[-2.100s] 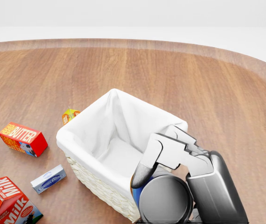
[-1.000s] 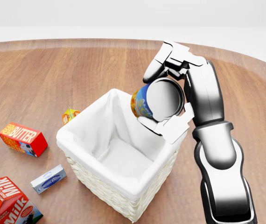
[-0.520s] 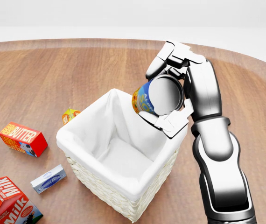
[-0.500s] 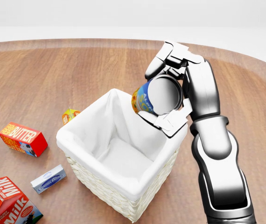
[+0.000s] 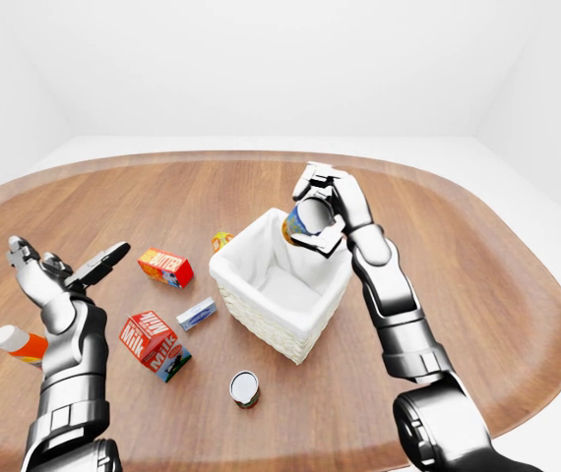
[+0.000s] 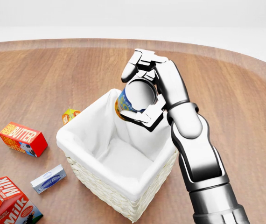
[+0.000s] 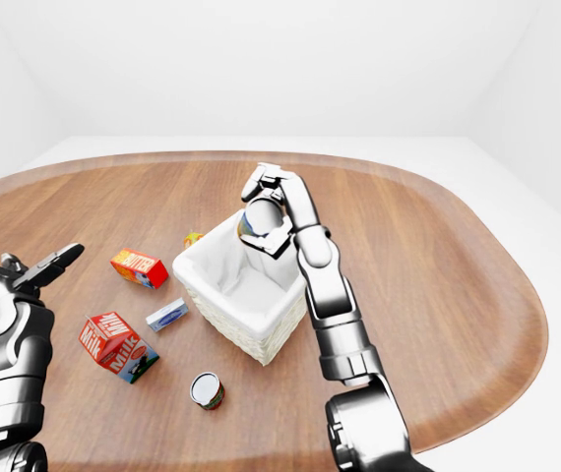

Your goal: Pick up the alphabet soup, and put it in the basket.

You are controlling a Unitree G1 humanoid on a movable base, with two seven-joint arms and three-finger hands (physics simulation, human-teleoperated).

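soup can (image 6: 129, 101), one, clamped in right hand (image 6: 144, 91) above one basket (image 6: 123, 186); left hand (image 5: 59, 275) spread open.

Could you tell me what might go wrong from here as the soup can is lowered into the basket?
1. The right robot hand holds the alphabet soup tilted over the top edge of the basket, not its middle; released now, it might clip the rim and roll out.
2. The cloth liner rises just beside the can, so the fingers could snag it while lowering.
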